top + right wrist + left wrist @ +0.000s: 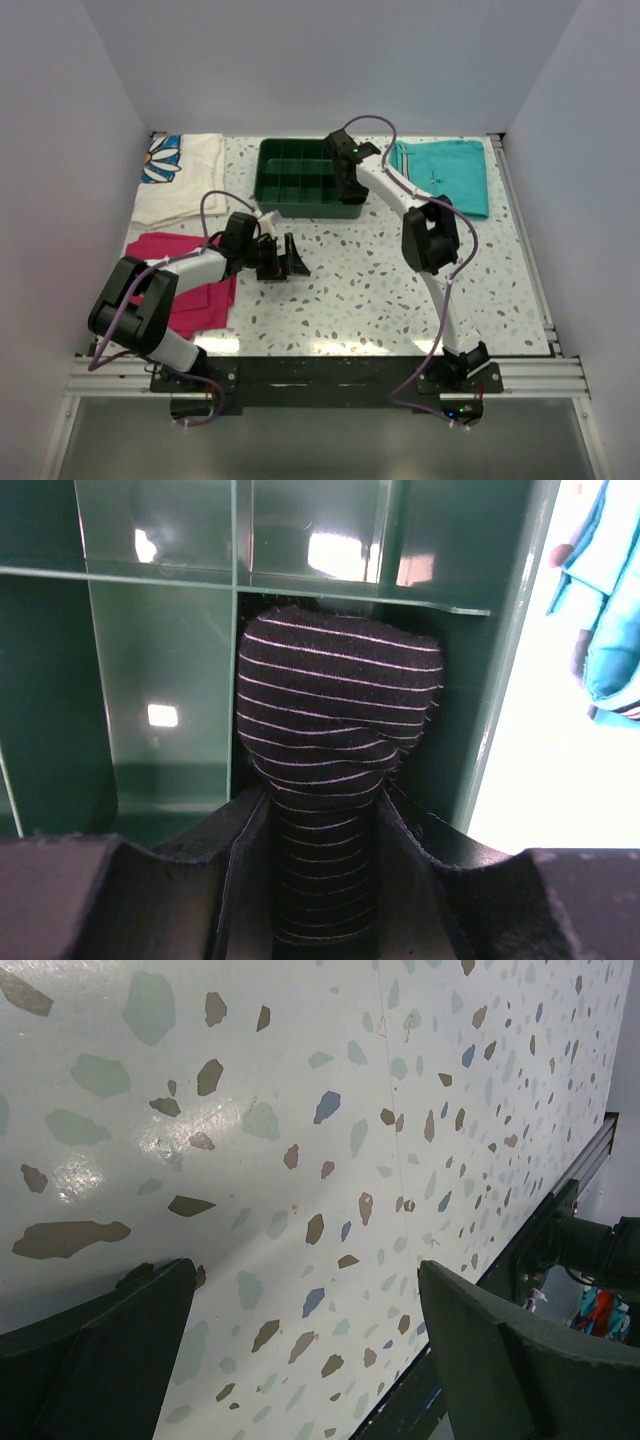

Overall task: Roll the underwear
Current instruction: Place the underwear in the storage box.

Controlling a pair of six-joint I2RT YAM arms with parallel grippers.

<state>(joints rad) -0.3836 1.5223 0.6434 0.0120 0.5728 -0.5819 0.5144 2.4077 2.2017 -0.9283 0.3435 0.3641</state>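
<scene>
my right gripper [325, 825] pinches the rolled underwear [335, 700] — long axis straight ahead, into an edge compartment of the tray [160, 680] | left gripper [310, 1350] spread wide, empty, well apart

The underwear [335, 720] is soft knitted cloth, matt black with fine pale stripes and a slightly fuzzy edge. The tray [160, 660] is smooth green plastic, glossy enough to mirror the lights. The table [300, 1110] is smooth and shiny, speckled like terrazzo. The teal shorts [455, 175] and pink cloth [212, 300] look matt.
</scene>
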